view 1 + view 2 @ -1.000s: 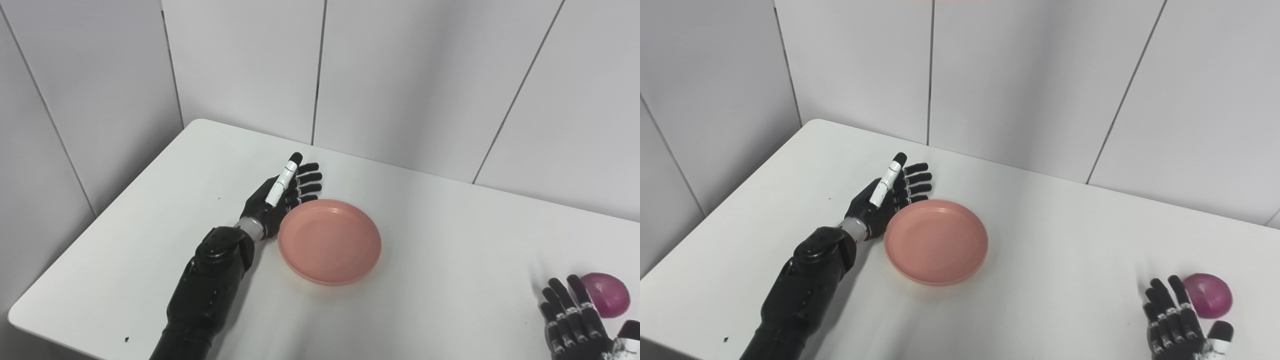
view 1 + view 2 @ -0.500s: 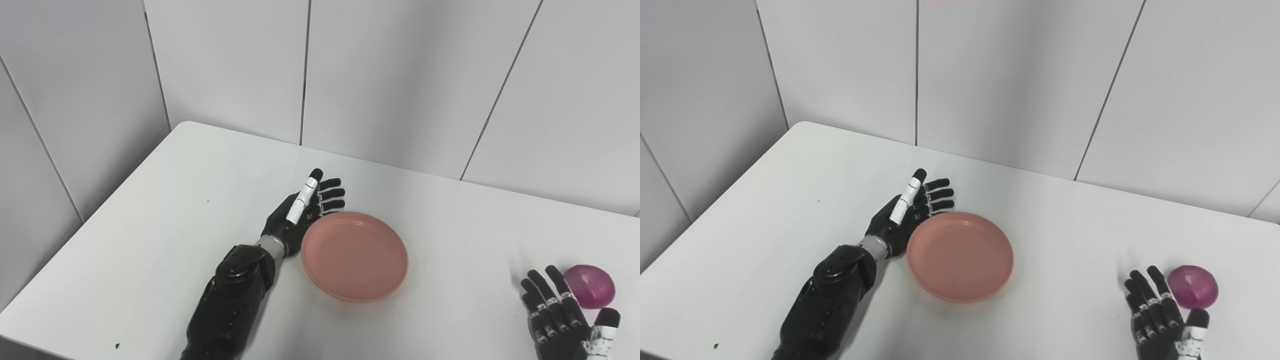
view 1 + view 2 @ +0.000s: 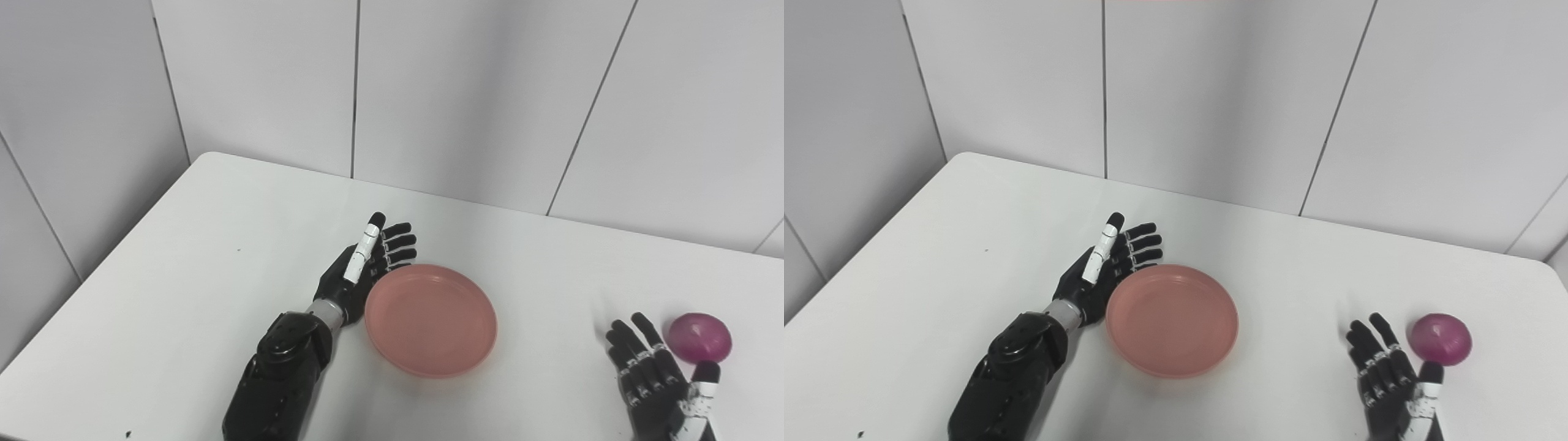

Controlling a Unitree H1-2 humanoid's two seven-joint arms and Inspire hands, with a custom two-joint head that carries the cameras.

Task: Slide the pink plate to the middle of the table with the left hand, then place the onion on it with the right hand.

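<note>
Pink plate (image 3: pixel 430 318) mid-table, empty | left hand (image 3: pixel 366 264) flat-fingered, spread, pressed against its left rim | onion (image 3: pixel 699 338) near right | right hand (image 3: pixel 655 376) spread beside it, holding nothing

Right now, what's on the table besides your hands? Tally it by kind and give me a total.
Plate: 1, pink, empty
Onion: 1, purple, on the table by the right hand
Total: 2
</note>
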